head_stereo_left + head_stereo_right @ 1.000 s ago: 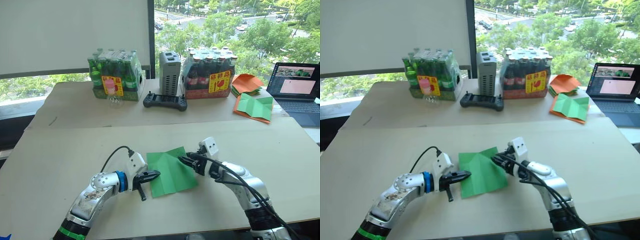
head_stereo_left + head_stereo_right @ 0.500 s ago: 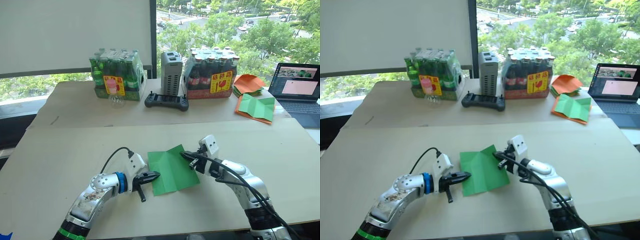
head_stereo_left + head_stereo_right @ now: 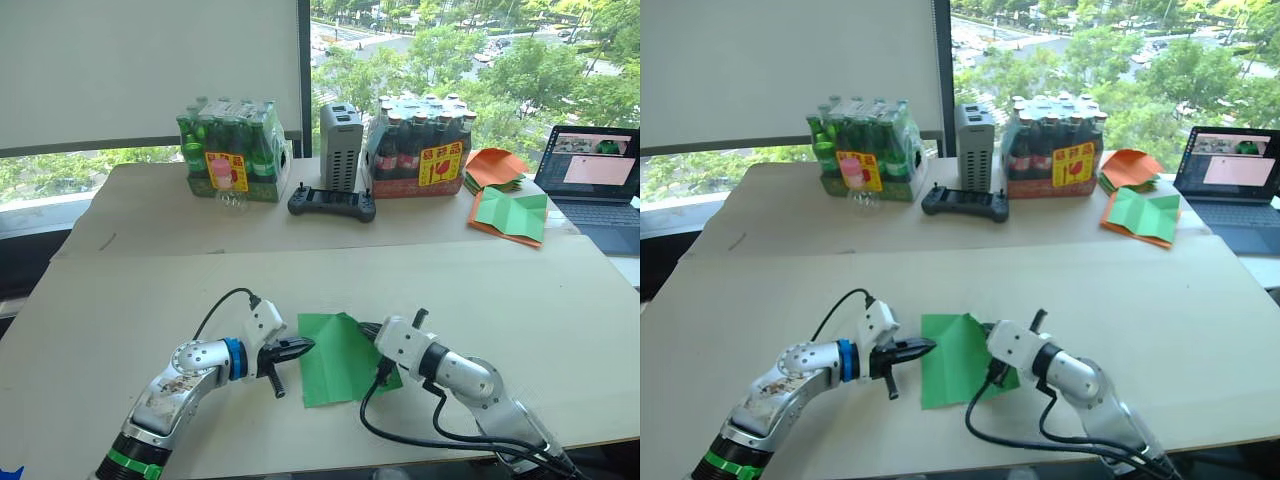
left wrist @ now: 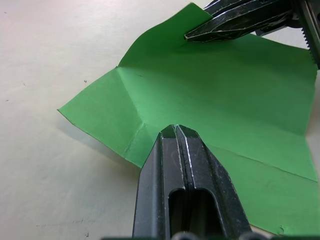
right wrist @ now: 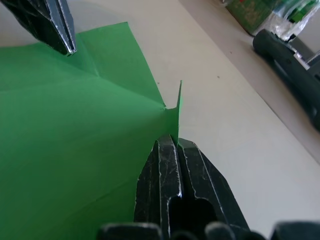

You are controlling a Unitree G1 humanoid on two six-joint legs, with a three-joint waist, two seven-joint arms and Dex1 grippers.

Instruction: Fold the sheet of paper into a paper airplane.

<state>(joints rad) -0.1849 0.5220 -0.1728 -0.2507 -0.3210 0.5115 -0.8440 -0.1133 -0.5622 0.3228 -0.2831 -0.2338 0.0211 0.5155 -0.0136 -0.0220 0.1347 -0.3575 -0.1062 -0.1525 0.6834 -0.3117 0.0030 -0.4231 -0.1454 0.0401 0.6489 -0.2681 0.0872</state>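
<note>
Since a second ago the right gripper point(image 5: 170, 142) has swung in low over the table point(image 3: 120, 300), its wrist rolled over, and the sheet of paper point(image 3: 335, 355) has shifted with one corner lifted. Paper lies on the near table between both arms, creased, mostly flat. Right jaws closed, pinching the far corner of the paper so a small flap stands up — likely to pull that corner over for a fold. Left gripper point(image 4: 175, 131) jaws closed with nothing between them, tips at the paper's left edge, probably pinning it so it won't slide. Fold barely begun. Bottle packs point(image 3: 232, 150) and laptop point(image 3: 595, 180) sit well back.
</note>
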